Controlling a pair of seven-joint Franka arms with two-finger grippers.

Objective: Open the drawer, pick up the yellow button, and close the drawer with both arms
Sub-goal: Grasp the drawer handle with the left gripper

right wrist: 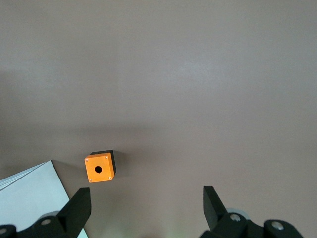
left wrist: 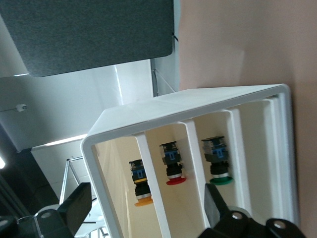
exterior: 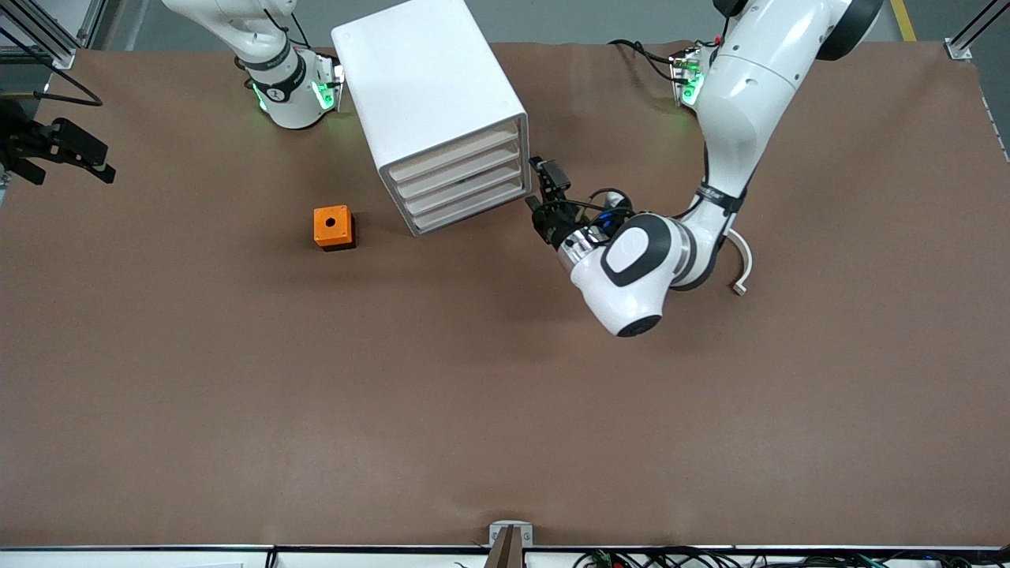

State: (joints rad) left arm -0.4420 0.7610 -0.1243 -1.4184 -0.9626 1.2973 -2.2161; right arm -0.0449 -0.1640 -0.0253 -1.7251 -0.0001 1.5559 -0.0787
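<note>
drawer [exterior: 456, 152]: top of four in the white cabinet [exterior: 430, 87]; front flush with the three below, shut.
button [left wrist: 140, 186]: orange-yellow cap, black-and-blue body, seen through the cabinet's front in the top compartment, the one highest above the table.
other buttons: red-capped one [left wrist: 172, 168] in the next compartment down, green-capped one [left wrist: 218, 163] in the one below that.
left gripper [exterior: 540, 189]: released, fingers spread, holding nothing; at mid height, just in front of the drawer fronts at the corner toward the left arm's end, not touching.
right gripper [right wrist: 146, 198]: released, empty, waiting high over the table.
edges: the cabinet stands skewed, with its drawer fronts turned toward the front camera and the left arm's end.
open room: wide bare brown table [exterior: 505, 410] in front of the drawers.
writing: a mark on the left arm's black band, not readable.
in the way: orange cube with a hole [exterior: 333, 226] beside the cabinet, toward the right arm's end, apart from it and off the drawers' line.
</note>
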